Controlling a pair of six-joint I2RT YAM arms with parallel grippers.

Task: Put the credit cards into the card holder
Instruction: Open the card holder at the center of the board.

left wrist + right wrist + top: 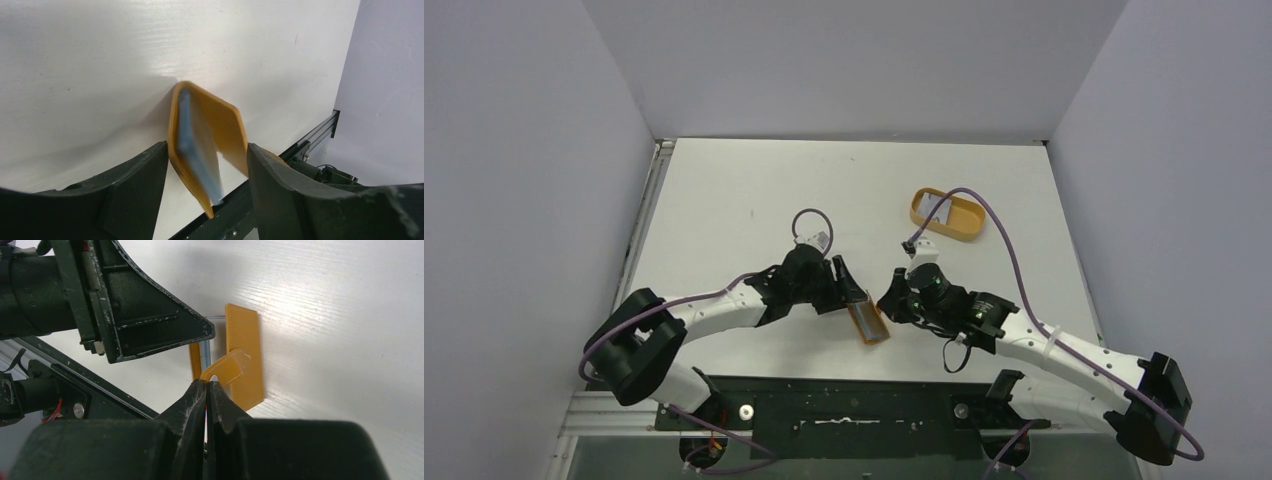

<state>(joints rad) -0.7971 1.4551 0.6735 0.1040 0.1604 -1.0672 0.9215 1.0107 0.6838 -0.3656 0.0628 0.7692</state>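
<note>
The orange-tan card holder [869, 325] stands on edge near the table's front, half folded into a V. My left gripper [852, 292] straddles it. In the left wrist view each half of the card holder [227, 130] presses against the inside of one finger of the left gripper [207, 150]. A blurred pale blue-grey layer [196, 145] lies inside the left half; I cannot tell whether it is a credit card or the lining. My right gripper [891, 300] [207, 382] is shut on the tip of the snap tab [227, 367]. One pale credit card [937, 206] lies in the tray.
An orange oval tray [964, 225] sits at the back right of the white table. The black rail [844, 400] of the arm mount runs just in front of the card holder. Grey walls enclose the table on three sides.
</note>
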